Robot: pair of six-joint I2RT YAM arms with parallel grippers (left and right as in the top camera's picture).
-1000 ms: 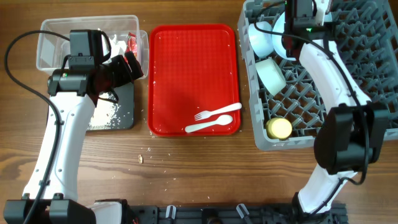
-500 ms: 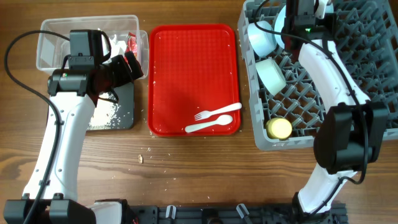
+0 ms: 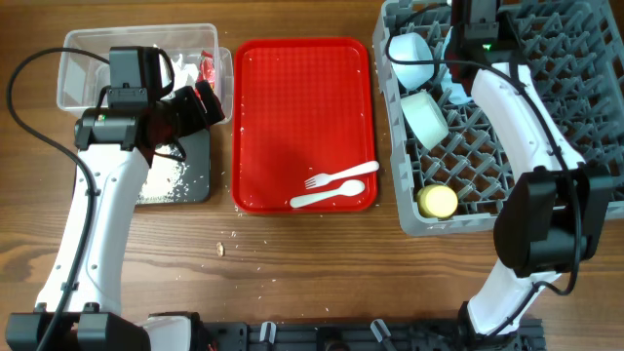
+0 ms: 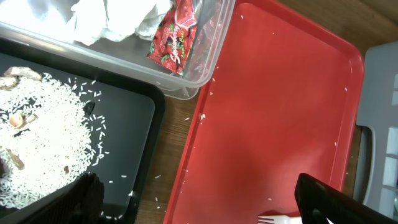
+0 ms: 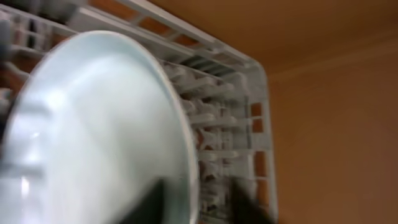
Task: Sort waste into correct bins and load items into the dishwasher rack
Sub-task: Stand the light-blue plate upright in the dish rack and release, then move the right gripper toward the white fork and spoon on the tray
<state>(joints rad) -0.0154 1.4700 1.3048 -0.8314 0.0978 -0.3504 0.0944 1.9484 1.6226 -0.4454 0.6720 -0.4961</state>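
**While left tool (image 4: 196,186) and right tool (image 5: 208,202) both stand apart, the plate (image 5: 93,124) sits in the rack (image 3: 575,117)**

Overhead: the rack fills the desk's (image 3: 322,273) 2 o'clock corner. Two bowls (image 3: 409,57) lie near its 10 o'clock corner, and the cup (image 3: 438,201) stands at its 7 o'clock corner. The right arm (image 3: 517,107) reaches across the rack to its 12 o'clock edge and covers most of the plate. At the desk's centre lies the red tray (image 3: 292,107), with fork (image 3: 341,175) and spoon (image 3: 327,194) side by side at its 5 o'clock corner. The tub (image 3: 83,68) is at 10 o'clock, with the black tray (image 3: 190,175) just below it. The left tool hovers where the two meet.

Left wrist: its fingers (image 4: 336,202) are spread wide with nothing between them, above the gap between black tray and red tray. Wrapper (image 4: 174,40) and tissue (image 4: 112,18) lie in the tub. Pale grains and brown scraps (image 4: 37,137) are scattered on the black tray.

Right wrist: the view is blurred. The plate stands on edge among the rack's pegs. Two dark fingers (image 5: 165,205) flank its rim, and the one at 5 o'clock is clear of it.
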